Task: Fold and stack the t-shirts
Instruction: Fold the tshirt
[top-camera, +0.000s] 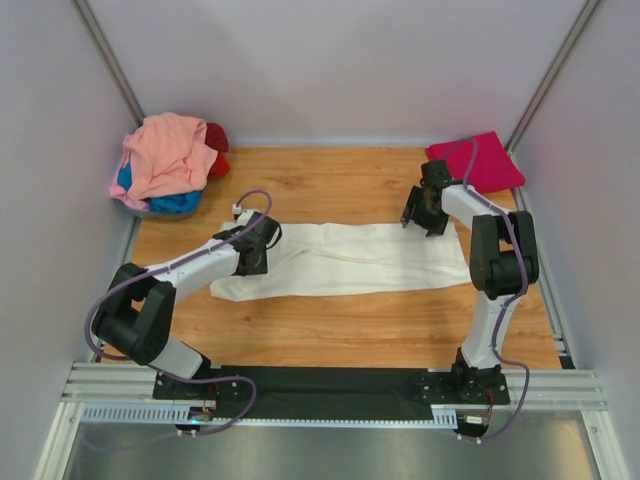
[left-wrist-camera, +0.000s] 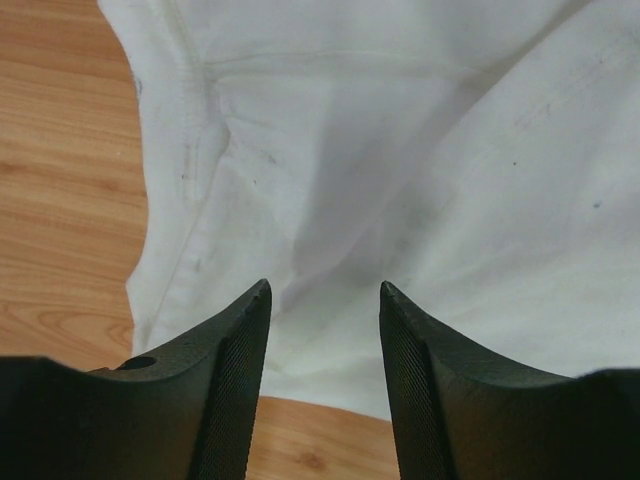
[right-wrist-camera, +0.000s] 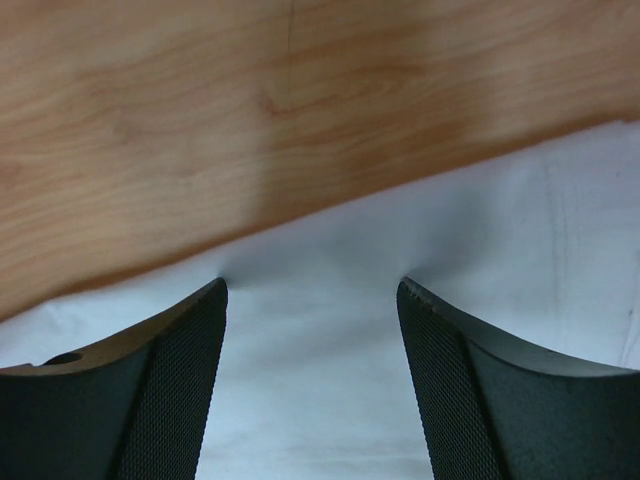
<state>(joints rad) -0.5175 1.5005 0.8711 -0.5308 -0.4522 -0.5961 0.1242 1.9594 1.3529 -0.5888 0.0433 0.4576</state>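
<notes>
Cream-white t-shirt (top-camera: 360, 258): long strip lying flat across the middle of the table (top-camera: 330, 180), long axis left to right; left gripper (left-wrist-camera: 325, 292) over its left end, right gripper (right-wrist-camera: 312, 285) at its right end's far edge, both with jaws parted and gripping nothing.

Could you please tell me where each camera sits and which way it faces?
Top external: above and behind the arms, looking down on the table; both arms show.
Left wrist: on the left arm, looking down past the left gripper onto the cream-white shirt.
Right wrist: past the right gripper at that shirt's edge and bare wood.
All three share the shirt.
</notes>
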